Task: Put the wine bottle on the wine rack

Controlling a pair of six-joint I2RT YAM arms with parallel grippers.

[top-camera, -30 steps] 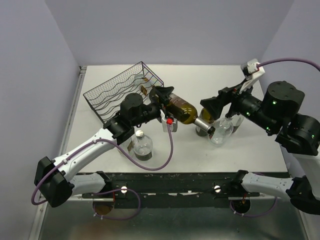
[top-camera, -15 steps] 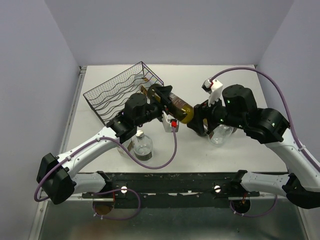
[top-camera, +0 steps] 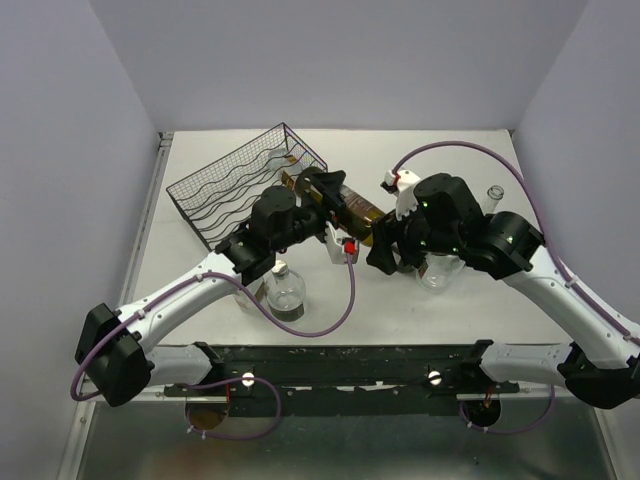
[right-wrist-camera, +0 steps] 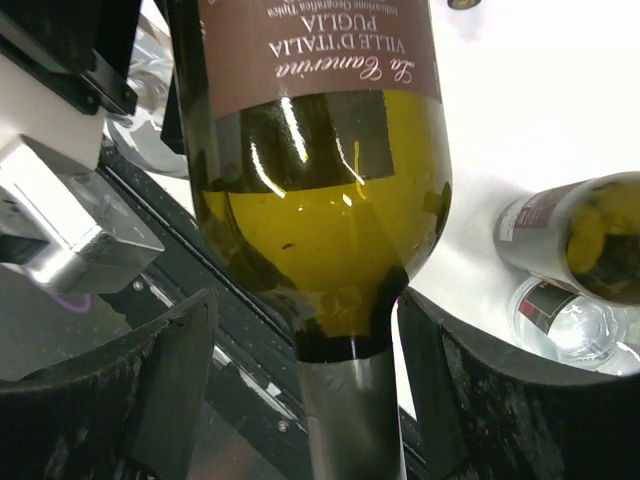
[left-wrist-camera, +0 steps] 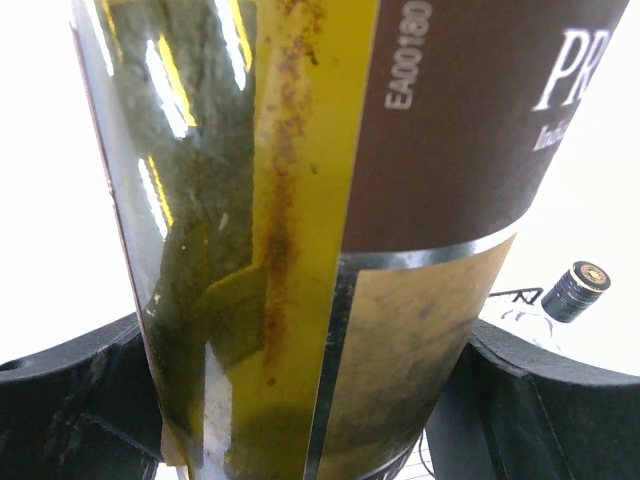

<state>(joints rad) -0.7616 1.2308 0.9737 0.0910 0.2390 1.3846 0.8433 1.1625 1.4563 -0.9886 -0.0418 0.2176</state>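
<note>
The wine bottle's (right-wrist-camera: 320,230) brown label (left-wrist-camera: 470,120) reads "VILLE D'ITALIA PUGLIA", upside down, under what seems "La Cameria". The left wrist view shows "EA00180" and "PR".

Clear round flask (top-camera: 285,292) is standing upright on the white table (top-camera: 470,160), front-left. A second clear flask (top-camera: 440,270) is sitting centre-right, partly hidden. In the right wrist view a labelled bottle (right-wrist-camera: 565,235) is resting just beside it. A small clear bottle (top-camera: 494,192) is standing far right.

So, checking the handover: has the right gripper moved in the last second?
Yes. The right gripper has swung left, toward the rack, and now sits at the neck end of the wine bottle.
</note>
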